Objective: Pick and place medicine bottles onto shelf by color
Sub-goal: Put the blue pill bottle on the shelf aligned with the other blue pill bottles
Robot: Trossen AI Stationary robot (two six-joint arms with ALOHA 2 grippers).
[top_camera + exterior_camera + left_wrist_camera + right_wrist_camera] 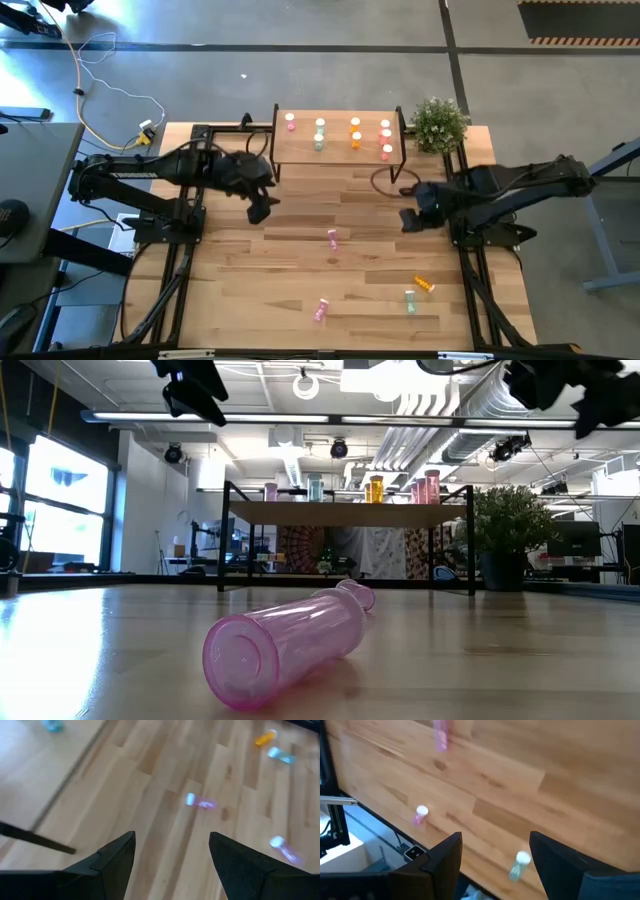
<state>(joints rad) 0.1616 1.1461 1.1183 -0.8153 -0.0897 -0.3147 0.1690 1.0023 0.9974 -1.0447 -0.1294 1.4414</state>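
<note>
The shelf [340,150] stands at the table's far edge and carries several bottles in columns: pink [290,122], green [320,133], orange [355,131] and salmon-red [386,138]. On the table lie two pink bottles [332,238] [321,309], an orange one [425,285] and a green one [410,300]. The near pink bottle lies on its side in the low view [290,645]. My left gripper [262,208] [172,837] hovers open and empty in front of the shelf's left end. My right gripper [408,218] [495,837] hovers open and empty in front of its right end.
A potted plant [438,122] stands right of the shelf at the far right corner. A dark cable loop on my right arm hangs above the table just in front of the shelf's right leg. Bare wood lies between the shelf and the loose bottles.
</note>
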